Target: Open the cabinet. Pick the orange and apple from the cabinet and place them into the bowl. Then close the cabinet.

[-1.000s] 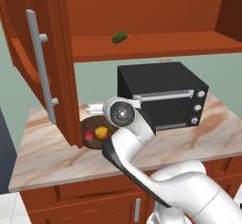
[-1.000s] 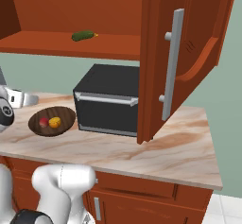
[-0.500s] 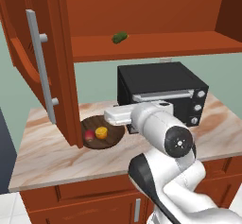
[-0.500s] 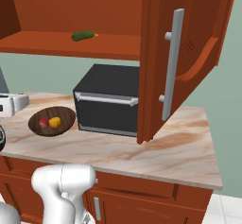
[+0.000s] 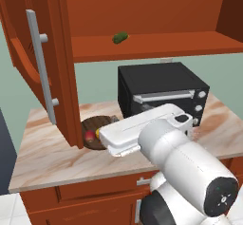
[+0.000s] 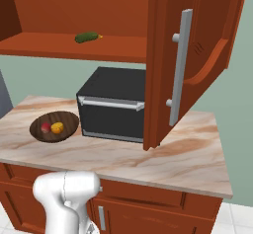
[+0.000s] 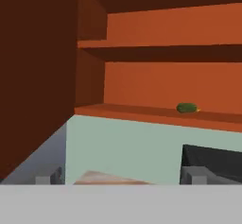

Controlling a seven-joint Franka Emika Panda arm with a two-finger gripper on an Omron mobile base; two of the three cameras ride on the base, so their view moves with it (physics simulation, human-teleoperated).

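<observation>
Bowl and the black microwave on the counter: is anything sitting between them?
No. In the right base view a short strip of bare marble counter separates the bowl from the microwave. The apple and orange lie inside the bowl.

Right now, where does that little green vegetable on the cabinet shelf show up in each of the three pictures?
Left base view: the green vegetable lies on the bottom shelf of the cabinet, upper middle.
Right base view: it lies upper left, on the same shelf.
Hand view: it lies right of centre, on the shelf.
Shared landmark: the black microwave stands below the shelf, slightly right of the vegetable.
</observation>
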